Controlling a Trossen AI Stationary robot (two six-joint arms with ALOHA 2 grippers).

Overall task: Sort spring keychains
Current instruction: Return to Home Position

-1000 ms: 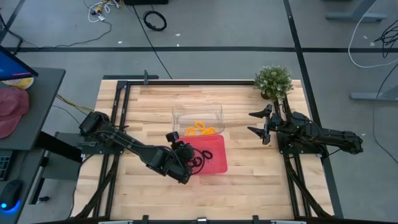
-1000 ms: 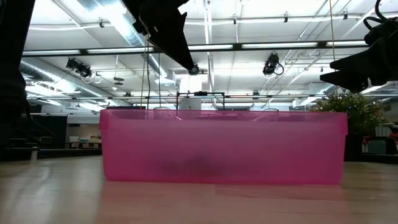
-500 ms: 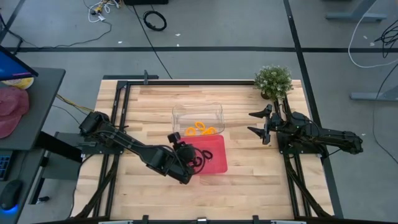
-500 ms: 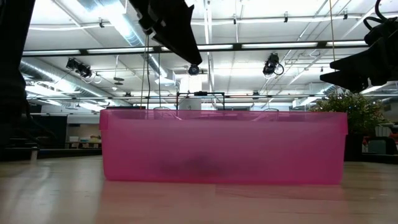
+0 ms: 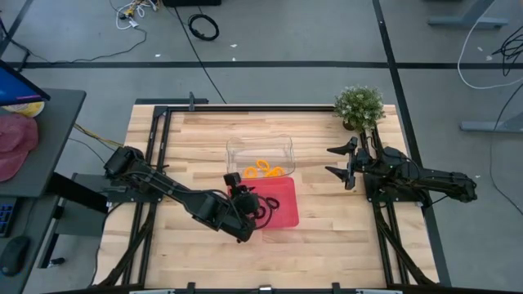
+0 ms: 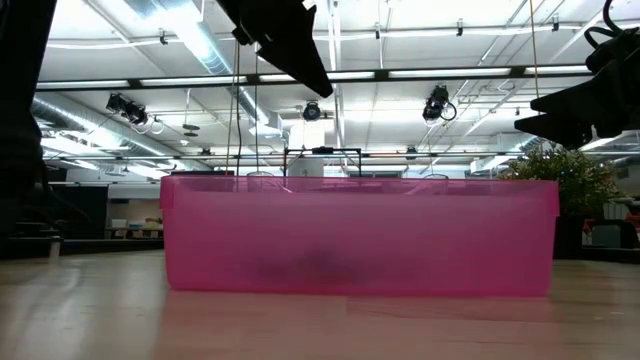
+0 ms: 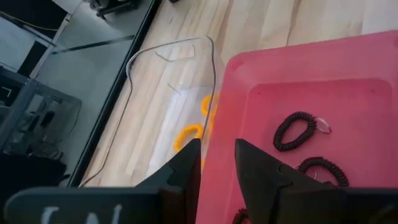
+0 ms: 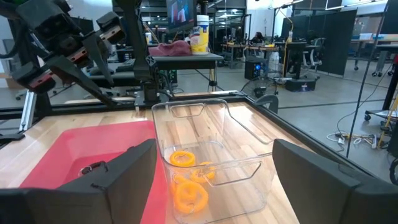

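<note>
A red tray (image 5: 282, 214) stands on the table with black spring keychains (image 7: 295, 129) lying on its floor. Just beyond it a clear box (image 5: 260, 151) holds orange spring keychains (image 5: 263, 170). My left gripper (image 5: 245, 198) hovers above the tray, near its far wall; in its wrist view the fingers (image 7: 217, 149) stand a narrow gap apart with nothing between them. My right gripper (image 5: 340, 163) waits wide open to the right of the clear box, fingers pointing toward it (image 8: 214, 146). In the low view the tray (image 6: 360, 235) hides its contents.
A potted plant (image 5: 359, 106) stands at the table's far right corner, behind my right arm. Bare wood lies left of the tray and along the near edge. A black cable coil (image 5: 204, 27) lies on the floor beyond the table.
My left gripper has drifted a little toward the table's right and risen slightly. The keychains, tray and box have stayed put.
</note>
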